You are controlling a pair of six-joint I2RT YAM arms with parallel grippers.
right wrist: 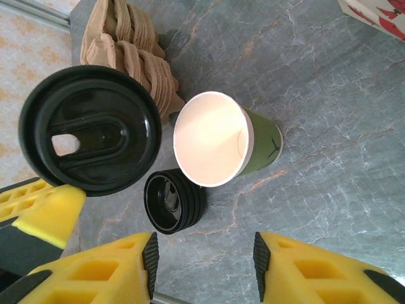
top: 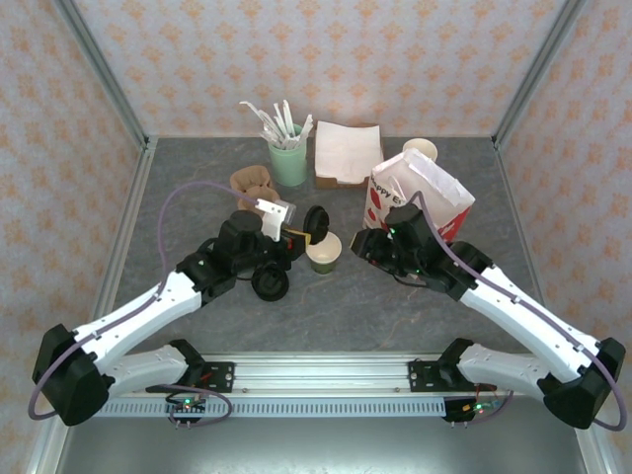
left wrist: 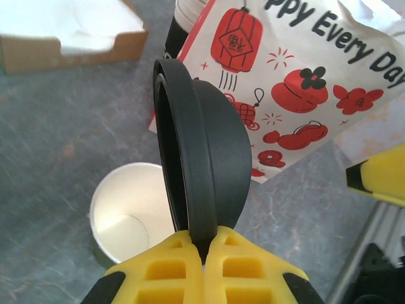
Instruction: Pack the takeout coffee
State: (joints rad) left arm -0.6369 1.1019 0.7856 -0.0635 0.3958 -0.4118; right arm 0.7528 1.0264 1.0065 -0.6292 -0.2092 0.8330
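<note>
The green paper cup (top: 323, 253) stands upright and lidless at mid-table, its white inside showing (left wrist: 126, 215) (right wrist: 212, 139). My left gripper (top: 296, 231) (left wrist: 204, 244) is shut on the rim of a round black lid (top: 315, 219) (left wrist: 215, 158) (right wrist: 88, 130), held on edge just above and left of the cup. My right gripper (top: 360, 244) (right wrist: 204, 259) hovers open just right of the cup, with nothing between its fingers. The red-and-white paper bag (top: 420, 197) (left wrist: 297, 82) stands behind the right gripper.
A stack of black lids (top: 269, 283) (right wrist: 172, 202) lies left of the cup. Brown cardboard sleeves (top: 252, 183) (right wrist: 133, 57), a mint cup of utensils (top: 288, 158), a napkin box (top: 348, 153) and cream cups (top: 420, 148) line the back.
</note>
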